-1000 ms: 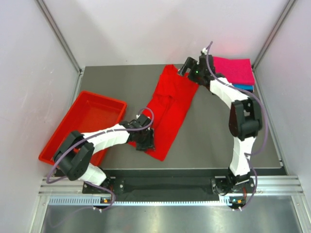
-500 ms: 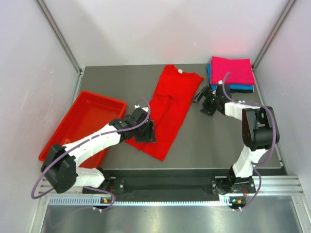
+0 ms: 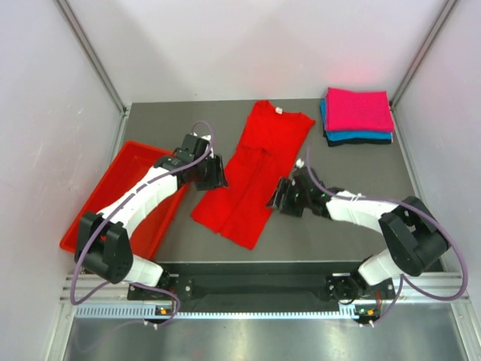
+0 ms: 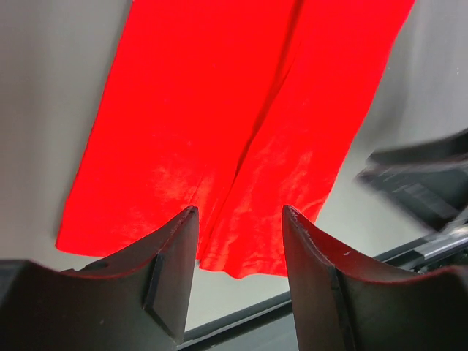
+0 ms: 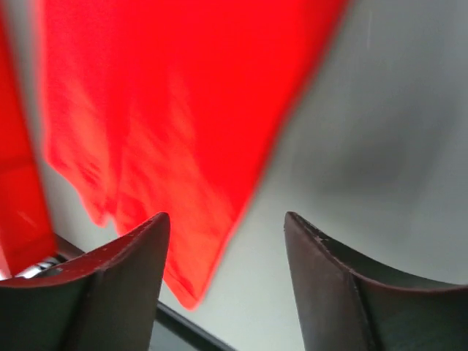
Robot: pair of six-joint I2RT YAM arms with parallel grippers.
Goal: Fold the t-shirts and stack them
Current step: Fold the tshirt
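Nearest to us, the right gripper (image 3: 279,198) sits at the right edge of the red t-shirt (image 3: 252,177). Its jaws stand apart with nothing between them. A little farther back, the left gripper (image 3: 213,171) is at the shirt's left edge, jaws about half open and empty. We cannot tell whether the right one touches the cloth.

The red t-shirt lies flat in the middle of the grey table (image 3: 338,169). It is folded lengthwise into a long narrow strip that runs diagonally from its hem at the near left to its collar at the far right (a small pale label shows there). A crease runs down its length where the folded sides meet.

At the far right corner is a neat stack, with the pink t-shirt (image 3: 359,110) on top and the teal t-shirt (image 3: 359,136) under it. The black t-shirt (image 3: 361,143) shows only as a thin dark edge at the bottom.

The right wrist view is blurred, so the cloth there is only a red smear. The left wrist view cuts off the collar end. The left arm crosses part of the red tray (image 3: 128,171) at the left.

We count four shirts, one tray and two grippers.
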